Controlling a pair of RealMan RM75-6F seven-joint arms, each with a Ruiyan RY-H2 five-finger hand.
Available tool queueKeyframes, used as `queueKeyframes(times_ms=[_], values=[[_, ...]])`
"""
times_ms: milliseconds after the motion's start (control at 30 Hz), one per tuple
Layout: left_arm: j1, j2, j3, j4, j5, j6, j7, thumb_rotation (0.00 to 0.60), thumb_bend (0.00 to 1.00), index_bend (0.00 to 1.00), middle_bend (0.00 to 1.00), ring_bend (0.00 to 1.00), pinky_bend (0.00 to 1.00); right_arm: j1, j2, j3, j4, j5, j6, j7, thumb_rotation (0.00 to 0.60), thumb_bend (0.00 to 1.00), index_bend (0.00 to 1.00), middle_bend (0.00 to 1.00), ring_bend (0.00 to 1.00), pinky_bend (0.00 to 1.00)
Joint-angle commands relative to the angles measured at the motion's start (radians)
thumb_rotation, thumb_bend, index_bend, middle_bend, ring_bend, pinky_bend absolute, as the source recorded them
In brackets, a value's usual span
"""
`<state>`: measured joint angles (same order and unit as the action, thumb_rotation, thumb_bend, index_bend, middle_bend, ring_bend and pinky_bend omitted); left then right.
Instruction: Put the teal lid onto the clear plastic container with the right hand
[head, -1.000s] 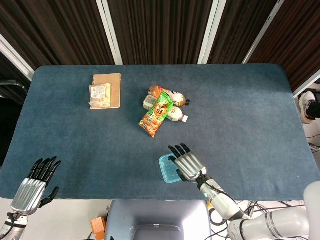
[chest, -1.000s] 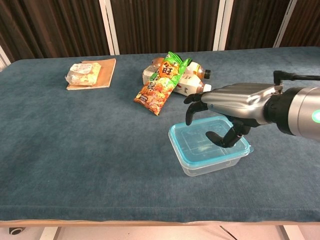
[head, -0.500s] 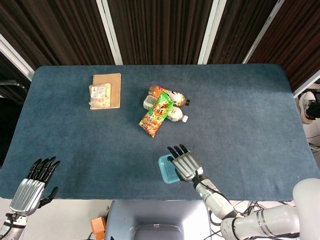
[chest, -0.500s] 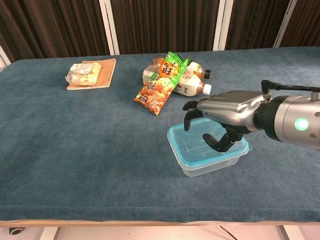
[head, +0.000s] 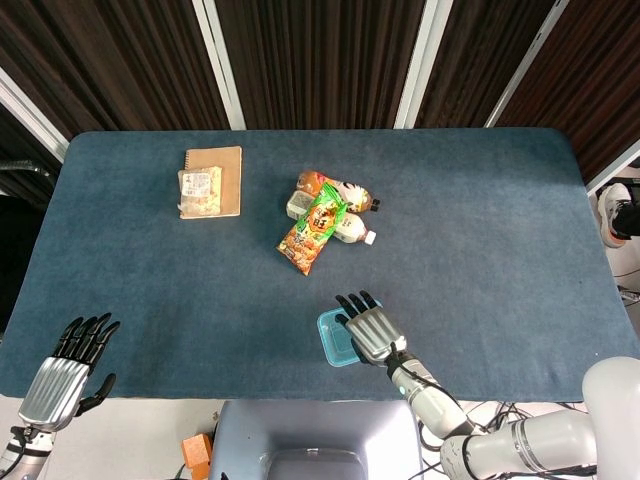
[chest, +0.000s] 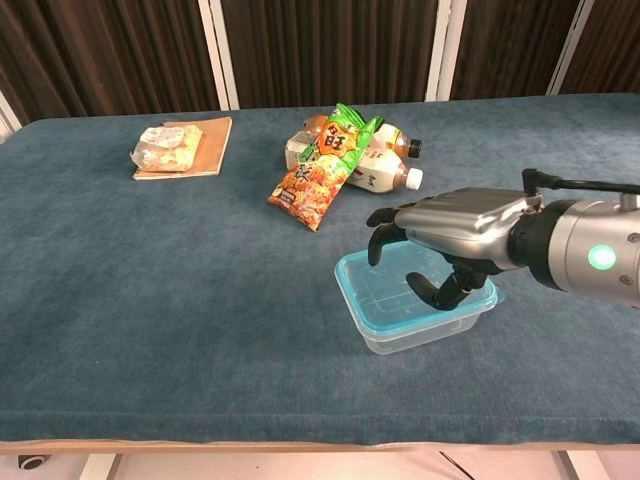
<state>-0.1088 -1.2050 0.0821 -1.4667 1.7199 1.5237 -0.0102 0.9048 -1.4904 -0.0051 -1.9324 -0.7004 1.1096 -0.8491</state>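
Observation:
The teal lid (chest: 385, 285) lies flat on top of the clear plastic container (chest: 420, 332), near the table's front edge right of centre. In the head view the lid (head: 332, 341) shows as a small teal rectangle. My right hand (chest: 450, 232) is palm down over the lid's right half, its fingers apart and curved downward. The thumb tip sits at the lid's surface, and I cannot tell whether it touches. From above, the right hand (head: 368, 328) covers most of the lid. My left hand (head: 70, 362) hangs off the front left corner, fingers spread, holding nothing.
A green and orange snack bag (chest: 322, 168) lies across bottles (chest: 385, 170) at the table's middle back. A brown notebook (head: 222, 180) with a packet (head: 199, 190) on it sits at the back left. The blue table's front edge (chest: 300, 440) is close to the container.
My right hand has moved slightly lower over the lid. The lidded container has moved a little to the left. The left hand has stayed put.

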Motion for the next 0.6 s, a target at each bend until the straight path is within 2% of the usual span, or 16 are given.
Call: queueKeyframes(times_ms=[33,367,600], values=[[0.001,0.001,-0.001,0.000,-0.001,0.002,-0.002,0.600,0.39,0.00,0.00,0.01,0.03,-0.015,0.020,-0.002,-0.025,-0.068,0.023,0.022,0.600,0.63,0.31,0.00,0.00,0.00],[0.001,-0.002,0.002,-0.003,0.005,0.002,0.007,0.600,0.39,0.00,0.00,0.01,0.03,-0.101,0.134,-0.110,-0.111,-0.315,0.041,0.093,0.600,0.63,0.31,0.00,0.00,0.00],[-0.002,-0.006,0.002,-0.004,0.007,-0.004,0.015,0.600,0.39,0.00,0.00,0.01,0.03,-0.137,0.141,-0.158,-0.093,-0.396,0.017,0.102,0.600,0.63,0.31,0.00,0.00,0.00]])
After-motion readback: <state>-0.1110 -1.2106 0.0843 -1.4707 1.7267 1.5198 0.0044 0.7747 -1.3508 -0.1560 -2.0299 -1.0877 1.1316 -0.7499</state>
